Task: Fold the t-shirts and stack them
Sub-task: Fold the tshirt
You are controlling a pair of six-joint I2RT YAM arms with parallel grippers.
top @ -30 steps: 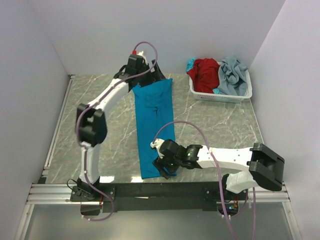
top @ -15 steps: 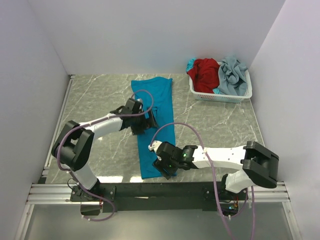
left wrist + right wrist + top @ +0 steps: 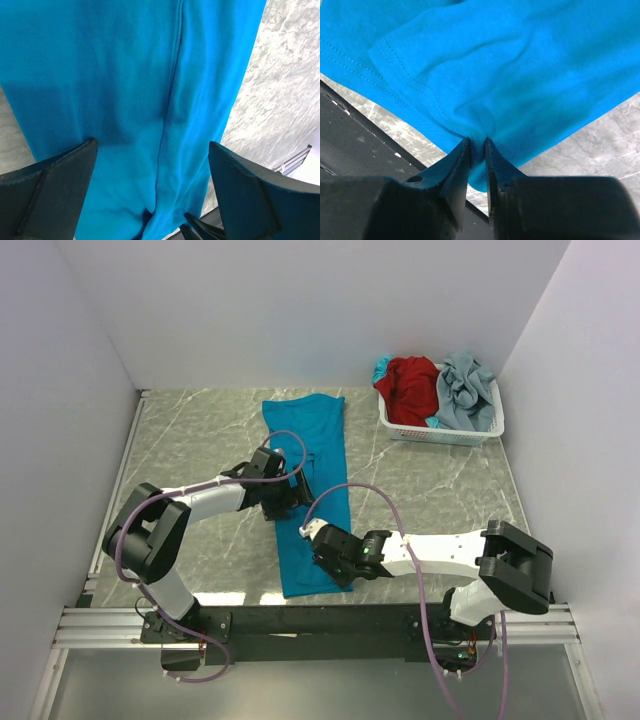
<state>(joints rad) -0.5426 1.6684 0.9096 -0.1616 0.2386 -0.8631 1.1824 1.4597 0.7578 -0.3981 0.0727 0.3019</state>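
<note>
The teal shirt point(image 3: 312, 455) lies as a long folded strip on the desk point(image 3: 430, 490). The left fingers point(image 3: 55, 190) are spread wide over its middle; the right fingers point(image 3: 455, 170) pinch its near end, bunching the cloth

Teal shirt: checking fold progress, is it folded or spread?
The teal shirt is folded lengthwise into a narrow strip; right pincer pinches its near hem.
</note>
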